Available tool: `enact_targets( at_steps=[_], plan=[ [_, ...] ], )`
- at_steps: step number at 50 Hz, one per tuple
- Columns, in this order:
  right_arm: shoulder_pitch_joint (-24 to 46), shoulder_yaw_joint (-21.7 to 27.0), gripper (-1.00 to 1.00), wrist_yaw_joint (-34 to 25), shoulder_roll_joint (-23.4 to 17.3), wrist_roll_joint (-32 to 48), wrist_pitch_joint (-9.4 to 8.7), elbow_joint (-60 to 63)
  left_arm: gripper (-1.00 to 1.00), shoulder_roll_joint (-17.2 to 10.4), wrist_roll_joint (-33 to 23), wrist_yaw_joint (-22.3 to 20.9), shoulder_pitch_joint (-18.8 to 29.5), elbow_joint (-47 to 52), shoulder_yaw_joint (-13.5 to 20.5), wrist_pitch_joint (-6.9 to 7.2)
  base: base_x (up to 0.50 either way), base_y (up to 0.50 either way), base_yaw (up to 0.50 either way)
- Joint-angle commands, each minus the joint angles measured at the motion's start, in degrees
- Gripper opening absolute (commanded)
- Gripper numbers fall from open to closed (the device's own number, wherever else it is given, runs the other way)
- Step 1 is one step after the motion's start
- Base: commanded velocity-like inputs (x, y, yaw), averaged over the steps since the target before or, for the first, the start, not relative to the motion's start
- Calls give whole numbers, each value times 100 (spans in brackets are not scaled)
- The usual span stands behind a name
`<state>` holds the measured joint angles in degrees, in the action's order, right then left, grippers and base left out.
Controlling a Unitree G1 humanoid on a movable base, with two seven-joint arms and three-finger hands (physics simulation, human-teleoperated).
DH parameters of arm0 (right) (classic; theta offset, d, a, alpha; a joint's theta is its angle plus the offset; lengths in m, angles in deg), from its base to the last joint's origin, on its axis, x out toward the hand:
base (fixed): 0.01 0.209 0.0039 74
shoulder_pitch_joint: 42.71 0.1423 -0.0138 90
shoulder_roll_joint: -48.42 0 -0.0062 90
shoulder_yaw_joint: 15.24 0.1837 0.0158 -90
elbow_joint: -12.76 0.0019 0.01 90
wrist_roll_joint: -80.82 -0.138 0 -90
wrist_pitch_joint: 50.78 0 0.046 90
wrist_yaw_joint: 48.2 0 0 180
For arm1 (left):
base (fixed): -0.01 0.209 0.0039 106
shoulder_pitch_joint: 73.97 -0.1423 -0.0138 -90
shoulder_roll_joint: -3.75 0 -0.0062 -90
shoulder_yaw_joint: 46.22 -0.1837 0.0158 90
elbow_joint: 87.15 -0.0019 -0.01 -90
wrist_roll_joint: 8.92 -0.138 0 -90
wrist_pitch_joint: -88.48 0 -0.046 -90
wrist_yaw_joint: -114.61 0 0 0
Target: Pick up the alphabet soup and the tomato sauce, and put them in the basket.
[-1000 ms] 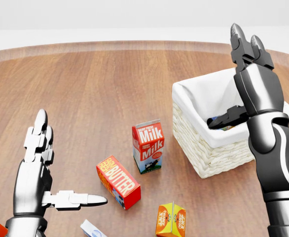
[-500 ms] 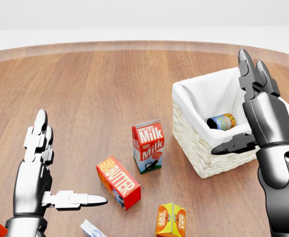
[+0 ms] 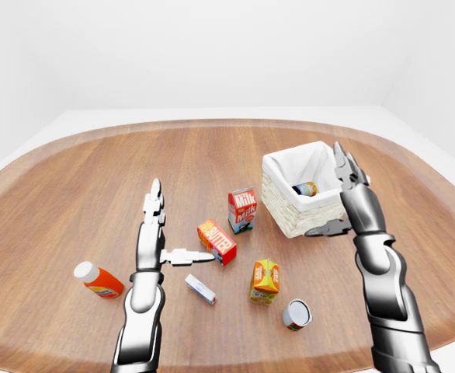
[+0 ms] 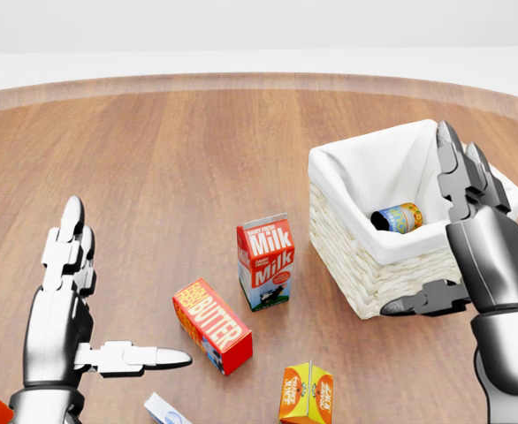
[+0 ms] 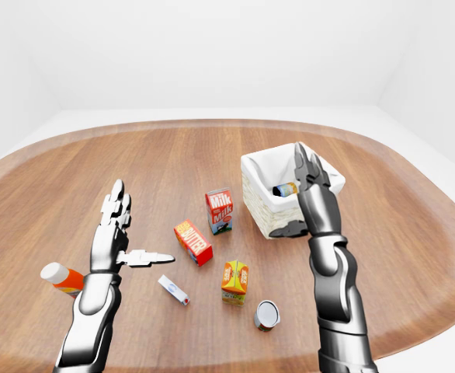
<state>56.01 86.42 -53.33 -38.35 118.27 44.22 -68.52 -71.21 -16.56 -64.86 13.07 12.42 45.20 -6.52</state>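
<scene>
The white cloth-lined wicker basket [image 4: 346, 252] stands right of centre in the head view. A can with a blue and orange label [image 4: 397, 217], probably the alphabet soup, lies on its side inside it. A second can with a silvery side [image 3: 296, 314], probably the tomato sauce, lies on the table near the bottom of the left-eye view, below the basket. My right hand [image 4: 427, 228] is open at the basket's lower right corner, fingers pointing up and thumb out to the left, holding nothing. My left hand [image 4: 128, 284] is open and empty over the table at lower left.
Between the hands stand a milk carton [image 4: 264, 261], a red butter box [image 4: 212, 325] and an orange juice carton [image 4: 306, 393]. A small white box [image 3: 200, 289] and an orange bottle [image 3: 98, 280] lie near my left arm. The round wooden table [image 3: 80, 179] stretches beyond.
My right hand has dropped from over the basket to its lower right corner, uncovering the can inside. The left hand has stayed still.
</scene>
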Motion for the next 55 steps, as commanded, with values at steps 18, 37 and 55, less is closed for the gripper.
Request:
enact_targets(
  at_steps=[18,37,55],
  plan=[
    [-1004,169,100,-268,400,-167,0,735,100,10,-29,-12,-62,87,-31,0,0,0,0],
    [-1485,119,100,-201,604,-90,0,736,100,5,-20,-17,-56,46,-17,0,0,0,0],
    [-2039,229,100,-569,867,-315,0,1350,100,3,10,-3,-30,33,6,0,0,0,0]
  ],
)
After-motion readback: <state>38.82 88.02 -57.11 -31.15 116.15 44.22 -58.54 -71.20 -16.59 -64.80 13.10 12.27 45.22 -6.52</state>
